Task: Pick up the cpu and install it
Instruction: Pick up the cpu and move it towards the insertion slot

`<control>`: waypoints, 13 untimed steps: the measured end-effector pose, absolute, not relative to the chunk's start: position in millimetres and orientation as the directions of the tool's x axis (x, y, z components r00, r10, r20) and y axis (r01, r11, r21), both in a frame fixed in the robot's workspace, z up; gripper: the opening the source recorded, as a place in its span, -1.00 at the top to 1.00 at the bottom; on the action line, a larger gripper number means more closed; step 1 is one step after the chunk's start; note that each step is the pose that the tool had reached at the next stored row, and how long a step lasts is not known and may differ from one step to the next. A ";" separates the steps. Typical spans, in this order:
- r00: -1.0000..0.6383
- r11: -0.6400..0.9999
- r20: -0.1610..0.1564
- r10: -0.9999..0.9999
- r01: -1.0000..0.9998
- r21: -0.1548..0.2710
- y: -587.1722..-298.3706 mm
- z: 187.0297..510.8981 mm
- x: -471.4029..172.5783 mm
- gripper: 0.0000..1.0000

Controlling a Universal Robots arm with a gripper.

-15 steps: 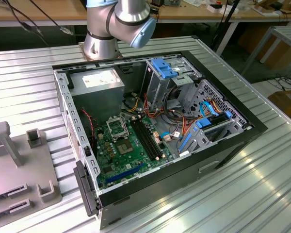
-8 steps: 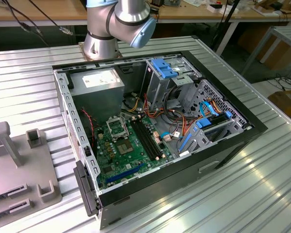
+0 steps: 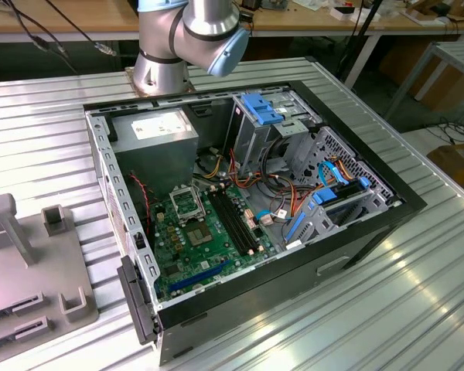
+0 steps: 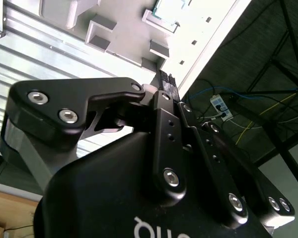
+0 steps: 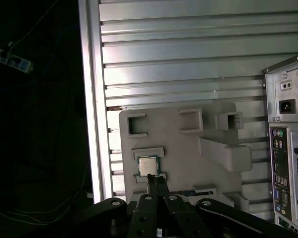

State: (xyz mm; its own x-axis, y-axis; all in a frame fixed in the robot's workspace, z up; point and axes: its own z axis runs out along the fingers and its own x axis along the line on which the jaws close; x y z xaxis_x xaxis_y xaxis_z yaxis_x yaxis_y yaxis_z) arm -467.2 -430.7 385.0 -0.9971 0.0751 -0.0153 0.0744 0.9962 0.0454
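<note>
1. Look of the cpu [image 5: 148, 166]: small, flat, square; dull silver-grey metal top, thin greenish rim showing round it.
2. Lying flat, metal side up, in a square pocket of the grey holder [image 5: 184, 148], hemmed by low raised lips; far smaller than the holder itself.
3. Same cpu [image 4: 169, 7] in the second wrist view: pale, greenish tinge, seated in that pocket, partly cut by the frame.
4. State of the gripper [image 5: 156, 179] in the first wrist view: black jaws pressed together, nothing pinched between them.
5. Same again for the gripper [image 4: 166, 79] in the second wrist view: tips tight together, apart from the cpu, not touching it.
6. In the first wrist view, tips lined up with one edge of the cpu, just beside it in the picture.
7. Rest of the holder: flat plate with several more pockets and a thick post, resting on the ribbed metal table [image 5: 188, 64], close to the table's edge.
8. In the exterior view, holder [image 3: 39, 263] on the table [image 3: 417, 294], at the exterior view's left of the open case [image 3: 240, 309].
9. Inside the case: green board [image 3: 193, 247], black socket [image 3: 187, 202] with a metal frame, long black slots [image 3: 236, 220] just beside it, grey power supply [image 3: 155, 127] near the socket.
10. Behind the case, base of the arm [image 3: 189, 31].
</note>
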 end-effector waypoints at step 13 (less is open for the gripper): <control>-1.000 0.999 -0.014 0.026 0.025 0.045 -430.5 383.5 -467.5 -0.32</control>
